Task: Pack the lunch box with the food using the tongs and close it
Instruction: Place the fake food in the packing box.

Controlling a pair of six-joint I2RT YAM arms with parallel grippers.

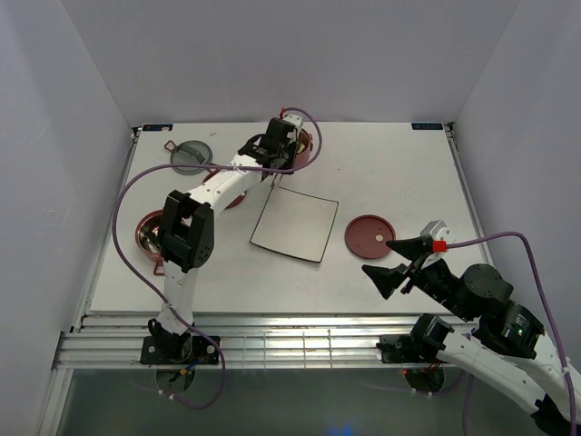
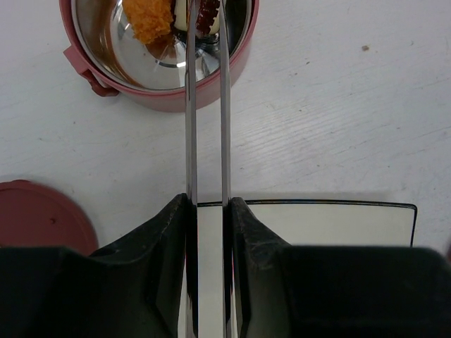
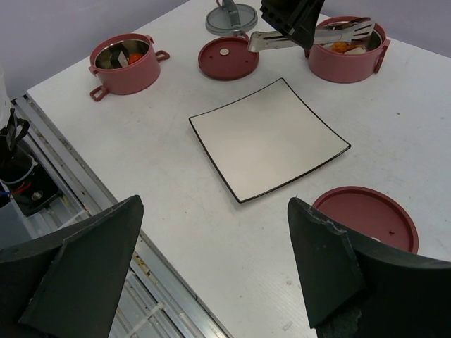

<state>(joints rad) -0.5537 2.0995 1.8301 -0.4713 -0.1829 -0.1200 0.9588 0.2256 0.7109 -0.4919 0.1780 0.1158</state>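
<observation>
At the far edge of the counter (image 1: 399, 163), the left claw (image 2: 209, 208) is clamped on the tongs (image 2: 189, 127), squeezing the two blades nearly parallel. The tips sit over the far bowl (image 2: 151, 98), right by an orange fried piece (image 2: 148, 21) and a white-and-dark piece (image 2: 204, 17). I can't tell whether the tips are actually pinching that second bit or just touching it.

It looks like a drop-off to me. My take is to ease the squeeze gently so the blades spring apart and the piece settles on the steel bottom, then lift straight up. Dragging sideways could catch the rim and shove the bowl. The hold on the tongs needs to be firm enough that they don't slide in the claw. The right claw (image 1: 395, 262) hangs wide open at the near right, holding nothing, well apart from all this.

Headcount:
- Two red bowls – the far one and the other bowl (image 3: 125, 74) at the left, which has bits in it too small to count.
- One red disc lid (image 3: 225, 60) near the far bowl and a second red lid (image 3: 366, 218) just beside the plate.
- One grey-green lid (image 3: 231, 17).
- One square plate (image 3: 268, 137) with no food on it.
- One pair of tongs.
- Two pieces I can make out in the far bowl.

Both bowls are uncovered, so all the closing is left to do.
</observation>
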